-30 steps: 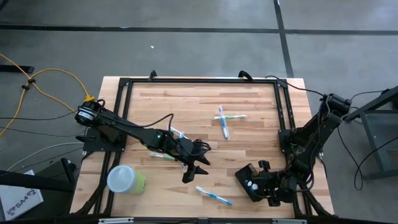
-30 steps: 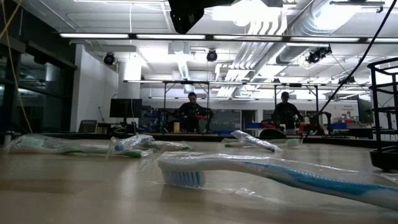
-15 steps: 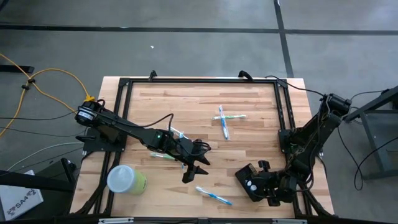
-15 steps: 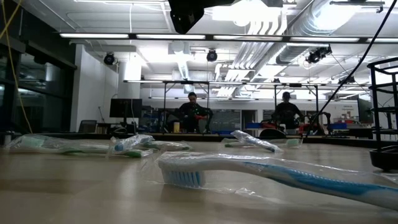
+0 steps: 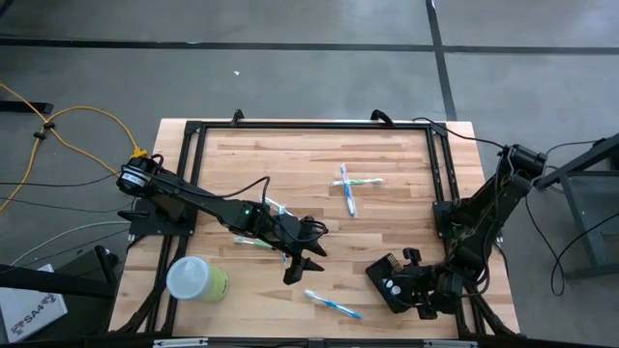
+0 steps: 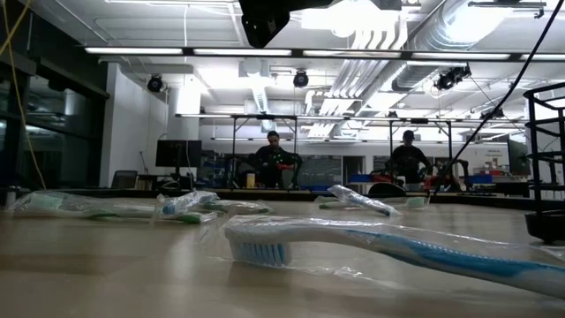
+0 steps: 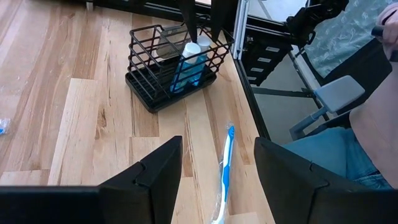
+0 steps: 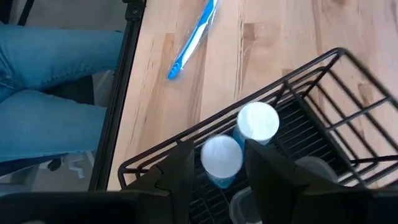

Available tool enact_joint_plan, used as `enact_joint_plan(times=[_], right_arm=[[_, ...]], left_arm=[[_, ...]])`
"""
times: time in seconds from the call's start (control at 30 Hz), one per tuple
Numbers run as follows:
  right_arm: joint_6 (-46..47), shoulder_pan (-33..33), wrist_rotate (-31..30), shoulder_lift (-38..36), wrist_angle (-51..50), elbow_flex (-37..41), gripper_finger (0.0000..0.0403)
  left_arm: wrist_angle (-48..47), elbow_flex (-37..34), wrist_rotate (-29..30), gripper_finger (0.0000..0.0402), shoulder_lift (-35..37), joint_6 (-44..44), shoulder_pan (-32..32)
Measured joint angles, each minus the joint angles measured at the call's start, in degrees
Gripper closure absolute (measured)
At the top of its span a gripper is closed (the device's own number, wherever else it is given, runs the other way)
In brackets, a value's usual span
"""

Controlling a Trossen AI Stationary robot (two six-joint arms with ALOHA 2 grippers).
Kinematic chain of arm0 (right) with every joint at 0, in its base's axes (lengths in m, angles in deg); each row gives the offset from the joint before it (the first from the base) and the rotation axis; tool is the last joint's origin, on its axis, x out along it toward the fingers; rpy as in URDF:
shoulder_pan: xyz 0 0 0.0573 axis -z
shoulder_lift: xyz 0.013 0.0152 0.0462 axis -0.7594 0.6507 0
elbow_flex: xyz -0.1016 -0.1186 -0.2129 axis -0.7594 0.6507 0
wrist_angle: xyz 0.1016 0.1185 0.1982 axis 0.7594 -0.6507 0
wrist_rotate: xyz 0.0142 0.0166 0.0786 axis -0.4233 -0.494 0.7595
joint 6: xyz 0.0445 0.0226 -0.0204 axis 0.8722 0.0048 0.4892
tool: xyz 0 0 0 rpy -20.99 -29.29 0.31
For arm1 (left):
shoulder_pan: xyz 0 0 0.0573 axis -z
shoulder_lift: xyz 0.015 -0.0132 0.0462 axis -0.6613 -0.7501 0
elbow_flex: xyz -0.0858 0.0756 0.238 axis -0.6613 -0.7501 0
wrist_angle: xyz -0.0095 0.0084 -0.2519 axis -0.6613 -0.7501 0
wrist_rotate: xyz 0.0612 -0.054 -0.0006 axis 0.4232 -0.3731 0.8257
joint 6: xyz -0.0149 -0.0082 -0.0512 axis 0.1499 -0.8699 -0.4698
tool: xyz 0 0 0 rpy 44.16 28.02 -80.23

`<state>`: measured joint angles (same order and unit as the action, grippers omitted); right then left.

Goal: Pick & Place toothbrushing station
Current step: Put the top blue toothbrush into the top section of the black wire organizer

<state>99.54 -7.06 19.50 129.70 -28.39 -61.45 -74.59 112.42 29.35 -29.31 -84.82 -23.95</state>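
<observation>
Toothbrushing station (image 5: 397,285) at the lower right of the high view, standing on the counter (image 5: 290,164) close to its near edge. Black wire box, long axis seemingly on a diagonal across that frame. Carries 2 white-capped blue bottles (image 8: 258,121) upright in 1 end.

Right gripper (image 5: 414,292) directly at the station, reaching in from the frame's right. In the right wrist view, right gripper (image 8: 217,149) set at medium width, over the station inside its wire wall (image 8: 305,134), with 1 bottle cap between the 2 fingers. No way to tell from these views whether either finger presses the wire yet. Looks like the moment ahead of a pinch on that wall, so a move onto it, a squeeze and a straight lift seems the likely next call; risk of catching the bottle instead of the rim.

Left gripper (image 5: 302,266) near the frame's centre, about half open and holding nothing, well apart from the station. Faces the station (image 7: 171,62) across a wrapped toothbrush (image 7: 224,168) lying between them. Clearly the farther arm; right arm much nearer.

Lime-green cup (image 5: 198,278) at lower left, out of the way.
</observation>
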Motion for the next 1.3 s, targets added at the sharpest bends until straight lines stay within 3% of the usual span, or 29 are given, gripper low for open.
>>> enact_joint_plan(times=[0.53, 1.3], right_arm=[[-4.44, 1.18, -2.75, -3.71, -0.43, -0.07, 0.0269], [-5.81, 14.36, -3.64, -11.54, -0.48, -0.16, 0.0269]], left_arm=[[0.01, 0.0, 0.0, 0.0206, 0.0, 0.02, 0.0], [0.01, 0.0, -0.02, 0.0206, 0.0, 0.02, -0.02]])
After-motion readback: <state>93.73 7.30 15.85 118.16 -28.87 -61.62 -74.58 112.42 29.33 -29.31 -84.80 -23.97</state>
